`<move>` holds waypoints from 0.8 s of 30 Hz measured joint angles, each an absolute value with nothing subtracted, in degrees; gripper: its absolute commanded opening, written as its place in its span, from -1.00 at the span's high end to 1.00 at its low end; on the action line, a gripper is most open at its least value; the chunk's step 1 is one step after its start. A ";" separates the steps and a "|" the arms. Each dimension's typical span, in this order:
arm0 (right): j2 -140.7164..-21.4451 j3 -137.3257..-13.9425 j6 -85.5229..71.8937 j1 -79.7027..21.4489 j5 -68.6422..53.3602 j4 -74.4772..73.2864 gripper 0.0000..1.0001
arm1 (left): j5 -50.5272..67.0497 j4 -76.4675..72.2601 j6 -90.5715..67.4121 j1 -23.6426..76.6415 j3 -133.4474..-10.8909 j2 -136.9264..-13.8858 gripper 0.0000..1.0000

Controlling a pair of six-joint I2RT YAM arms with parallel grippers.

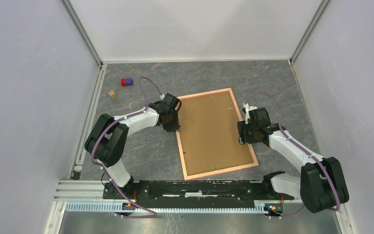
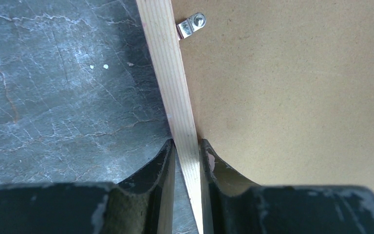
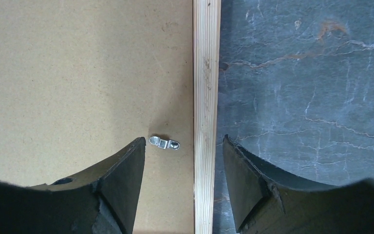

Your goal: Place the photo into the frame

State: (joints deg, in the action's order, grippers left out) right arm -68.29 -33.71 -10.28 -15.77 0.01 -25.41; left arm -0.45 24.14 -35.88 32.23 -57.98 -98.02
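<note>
Left fingers (image 2: pixel 163 195) apparently snug astride frame (image 2: pixel 173 87)

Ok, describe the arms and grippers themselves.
The left arm and right arm have white links with bulky black joints, each trailed by a thin purple cable. The left gripper and right gripper have black, curved fingers, scuffed pale along the edges.

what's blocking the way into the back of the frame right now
The brown backing board fills the opening of the frame, with metal clips at its edges. Left claw grips the left rail; right claw straddles the right rail, open.
</note>
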 measured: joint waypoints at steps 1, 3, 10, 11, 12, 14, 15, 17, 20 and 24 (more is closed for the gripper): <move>-68.29 -33.63 -10.44 -16.05 0.01 -25.39 -0.28 | -0.40 24.14 -35.88 32.21 -57.98 -98.04 0.95; -68.27 -33.28 -10.74 -16.14 0.08 -25.43 -0.26 | -0.38 24.14 -35.88 32.21 -57.98 -98.04 0.96; -68.29 -32.64 -11.49 -16.45 1.21 -26.48 -0.24 | -0.34 24.12 -35.88 32.21 -57.98 -98.06 0.96; -68.29 -32.64 -11.55 -16.51 1.37 -26.57 -0.23 | -0.34 24.12 -35.88 32.21 -57.98 -98.06 0.96; -68.29 -32.64 -11.68 -16.67 1.56 -26.72 -0.22 | -0.34 24.12 -35.88 32.21 -57.98 -98.06 0.96; -68.29 -32.58 -11.92 -17.02 2.13 -26.76 -0.19 | -0.34 24.10 -35.88 32.21 -57.98 -98.06 0.96; -68.29 -32.49 -12.12 -17.19 2.66 -26.72 -0.18 | -0.34 24.10 -35.88 32.21 -57.98 -98.06 0.95; -68.29 -32.40 -12.53 -17.43 3.16 -26.55 -0.18 | -0.34 24.10 -35.88 32.21 -57.95 -98.06 0.95; -68.07 -31.97 -13.26 -17.69 3.70 -25.78 -0.18 | -0.34 24.08 -35.88 32.21 -57.95 -98.06 0.96; -67.22 -30.74 -15.03 -18.22 4.93 -23.81 -0.12 | -0.34 24.03 -35.88 32.21 -57.93 -98.06 0.96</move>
State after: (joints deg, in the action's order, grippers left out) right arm -67.22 -30.74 -15.03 -18.22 4.93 -23.81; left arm -0.34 24.03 -35.88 32.21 -57.93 -98.06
